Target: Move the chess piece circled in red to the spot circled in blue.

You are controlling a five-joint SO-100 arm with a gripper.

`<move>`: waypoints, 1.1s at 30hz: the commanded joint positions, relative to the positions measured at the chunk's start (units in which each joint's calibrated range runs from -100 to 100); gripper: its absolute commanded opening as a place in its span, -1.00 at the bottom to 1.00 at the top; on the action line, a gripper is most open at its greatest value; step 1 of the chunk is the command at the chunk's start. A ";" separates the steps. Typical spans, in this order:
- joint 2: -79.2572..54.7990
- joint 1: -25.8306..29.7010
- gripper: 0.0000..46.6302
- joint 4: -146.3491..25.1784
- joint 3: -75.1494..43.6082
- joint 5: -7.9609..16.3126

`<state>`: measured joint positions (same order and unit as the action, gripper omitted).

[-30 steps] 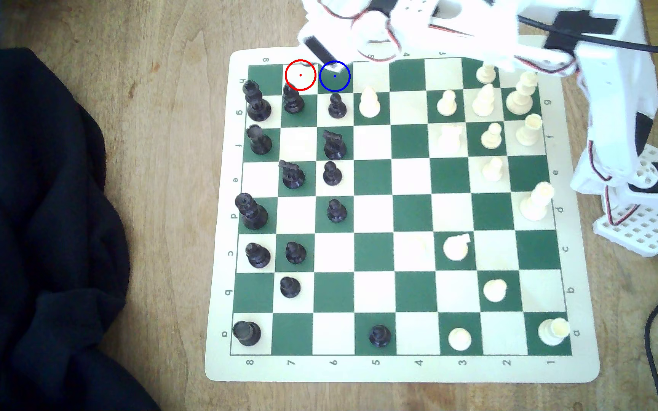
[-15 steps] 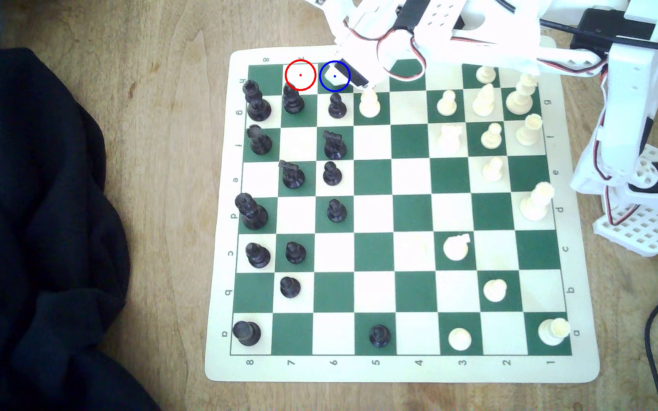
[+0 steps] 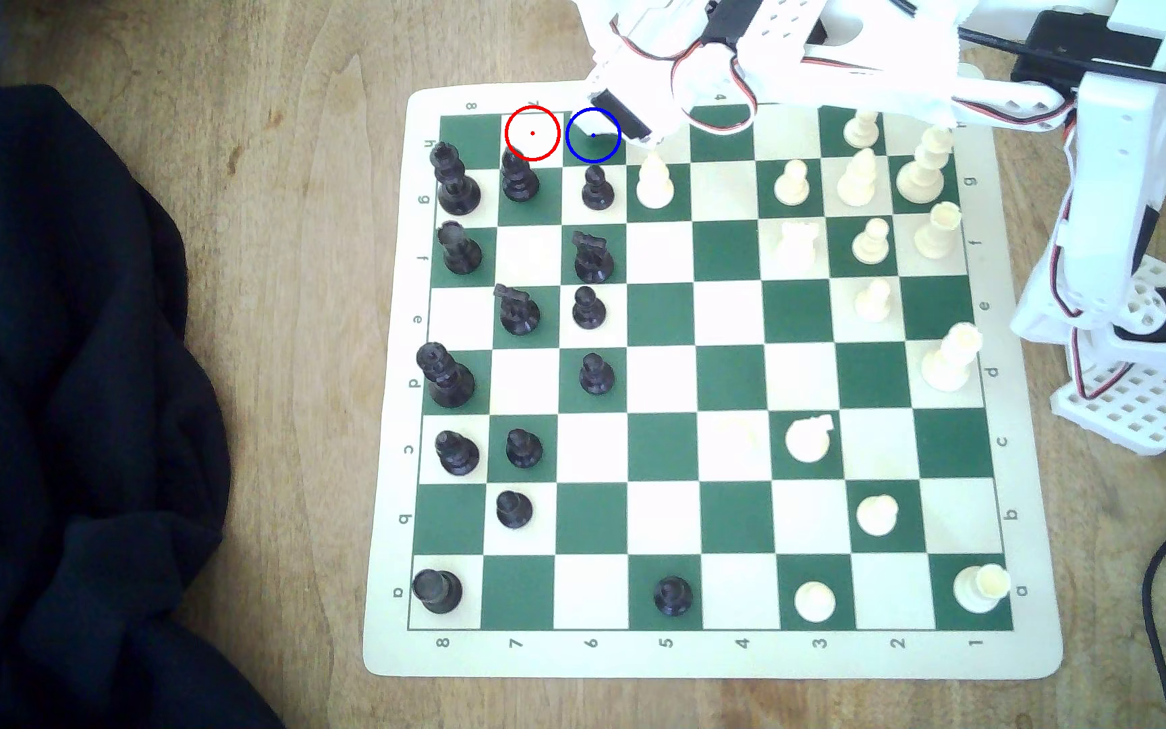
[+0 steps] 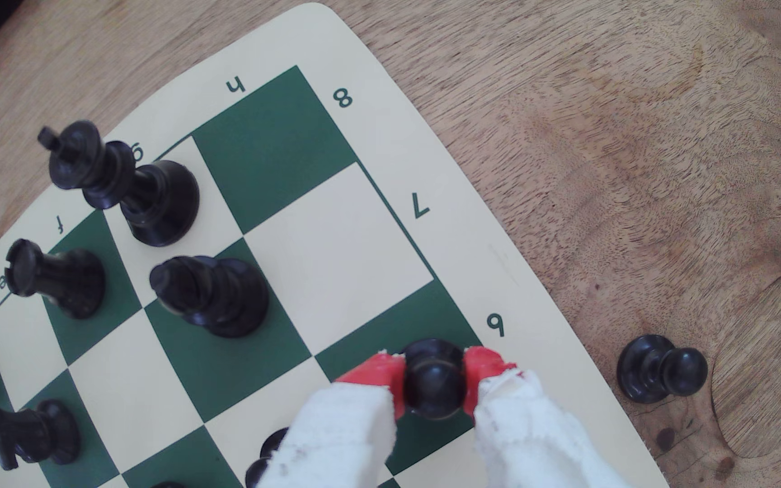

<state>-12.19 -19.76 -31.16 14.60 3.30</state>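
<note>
The hand [image 4: 434, 380] grips the black pawn [image 4: 434, 377] between its red pads [image 4: 381, 375], clamped at the ball head, right over the dark green square beside the "6" label — the blue-ringed spot [image 3: 584, 144] in the exterior view. Whether the base touches the board [image 4: 379, 56] is hard to tell. Best play now, I'd say: lower straight down, keep the pawn upright, centre it, then spread the jaws slowly — a jerk could tip it. Another black pawn [image 4: 661, 370] lies off the board on the worktop [image 4: 637, 141].
</note>
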 commanded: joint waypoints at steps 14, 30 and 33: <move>-1.05 0.33 -0.88 2.74 -1.99 0.15; 1.49 -0.22 -0.40 0.85 -1.90 0.10; 3.36 -0.77 -0.38 -2.51 -3.53 0.24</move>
<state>-14.70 -19.54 -30.76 14.51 3.30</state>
